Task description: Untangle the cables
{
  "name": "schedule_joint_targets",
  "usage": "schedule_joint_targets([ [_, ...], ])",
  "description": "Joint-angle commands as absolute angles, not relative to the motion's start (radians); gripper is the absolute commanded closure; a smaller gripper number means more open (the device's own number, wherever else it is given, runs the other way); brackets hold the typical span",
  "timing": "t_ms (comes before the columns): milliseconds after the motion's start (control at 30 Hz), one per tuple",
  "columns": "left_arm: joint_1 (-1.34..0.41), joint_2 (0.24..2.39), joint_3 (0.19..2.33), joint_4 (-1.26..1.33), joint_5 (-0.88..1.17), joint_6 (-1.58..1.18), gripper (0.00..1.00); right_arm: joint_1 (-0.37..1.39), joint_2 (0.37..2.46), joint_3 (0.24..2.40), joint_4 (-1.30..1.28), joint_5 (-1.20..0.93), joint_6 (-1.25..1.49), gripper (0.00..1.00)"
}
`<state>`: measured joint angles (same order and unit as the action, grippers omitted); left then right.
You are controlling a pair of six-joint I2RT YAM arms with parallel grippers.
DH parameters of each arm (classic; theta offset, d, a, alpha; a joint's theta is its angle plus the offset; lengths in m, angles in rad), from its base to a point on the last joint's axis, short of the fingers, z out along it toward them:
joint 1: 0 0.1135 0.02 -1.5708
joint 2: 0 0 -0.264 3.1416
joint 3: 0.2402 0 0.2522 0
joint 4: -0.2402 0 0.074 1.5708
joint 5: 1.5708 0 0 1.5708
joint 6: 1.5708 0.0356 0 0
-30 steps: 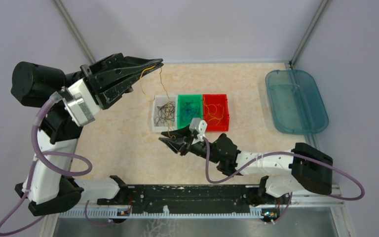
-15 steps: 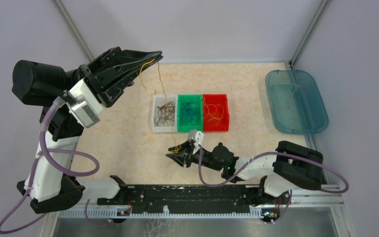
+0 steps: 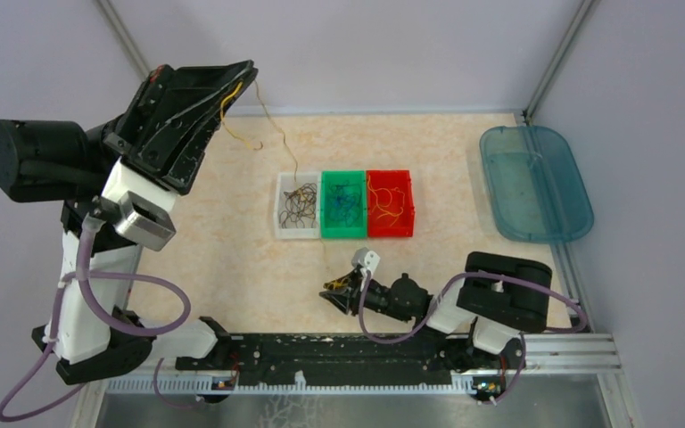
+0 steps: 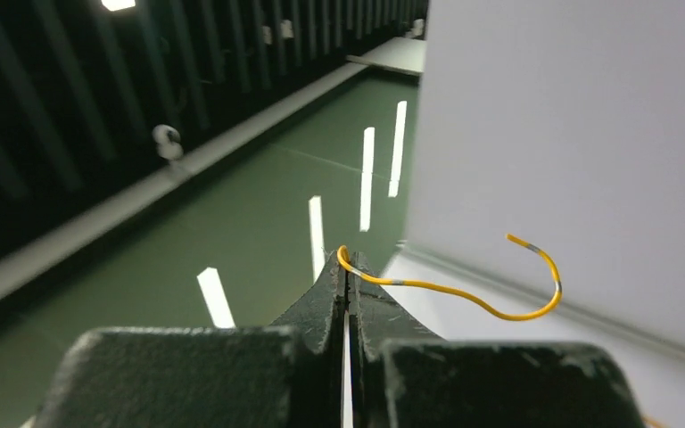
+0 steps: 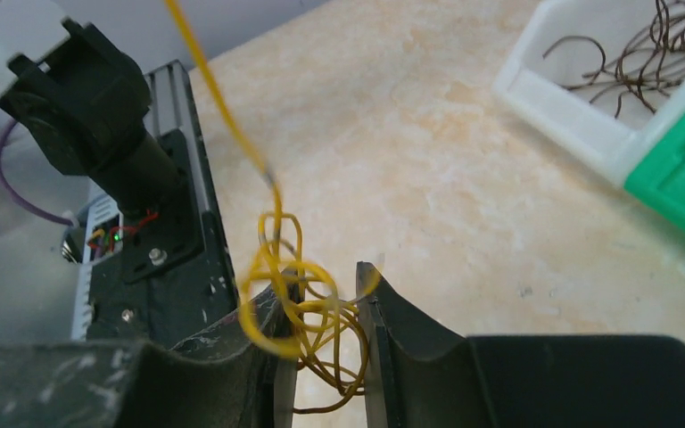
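My left gripper [image 3: 250, 71] is raised high at the back left, shut on one yellow cable [image 4: 464, 292] whose free end curls to the right of the tips [image 4: 348, 263]. From there the thin yellow strand [image 3: 276, 134] runs down over the table toward the bins. Low by the near rail, my right gripper [image 3: 334, 292] is part open around a small tangle of yellow-orange cables [image 5: 312, 325]. The loops sit between its two fingers [image 5: 325, 281], and some wrap round the left finger. One strand rises out of the tangle toward the upper left.
Three small bins stand mid-table: a white one [image 3: 278, 209] with dark brown wires, a green one [image 3: 342, 234] with blue wires, a red one [image 3: 391, 234] with yellow-orange wires. A blue oval tray [image 3: 580, 205] lies at the right. The black base rail [image 3: 339, 348] runs just on the near side of the right gripper.
The left gripper has lifted and swung back to the left with the yellow cable. The right gripper has drawn back toward the near rail with the tangle, stretching the strand.
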<state>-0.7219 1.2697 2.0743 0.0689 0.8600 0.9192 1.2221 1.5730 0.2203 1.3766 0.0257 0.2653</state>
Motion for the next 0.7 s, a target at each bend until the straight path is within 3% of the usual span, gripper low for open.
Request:
schedule_joint_targets([
  [0, -0.719, 1.274, 2.131, 0.161, 0.850, 1.126, 1.00, 1.230, 1.643, 0.178, 1.529, 0.066, 0.312, 0.72],
  [133, -0.720, 1.292, 2.136, 0.185, 0.824, 1.444, 1.00, 1.230, 1.718, 0.141, 1.607, 0.083, 0.332, 0.73],
  [233, -0.719, 1.349, 2.163, 0.373, 0.745, 1.677, 1.00, 1.231, 1.753, 0.116, 1.656, 0.097, 0.344, 0.73],
  [300, -0.719, 1.395, 2.257, 0.365, 0.707, 1.592, 1.00, 1.231, 1.771, 0.101, 1.693, 0.100, 0.352, 0.73],
  [367, -0.719, 1.392, 2.325, 0.193, 0.685, 1.495, 1.00, 1.231, 1.773, 0.088, 1.721, 0.105, 0.358, 0.72],
  [500, -0.720, 1.269, 2.064, 0.071, 0.689, 1.416, 1.00, 1.231, 1.693, 0.086, 1.675, 0.114, 0.353, 0.66],
  [667, -0.720, 1.186, 1.856, -0.238, 0.696, 1.388, 1.00, 1.231, 1.460, 0.120, 1.413, 0.142, 0.309, 0.63],
])
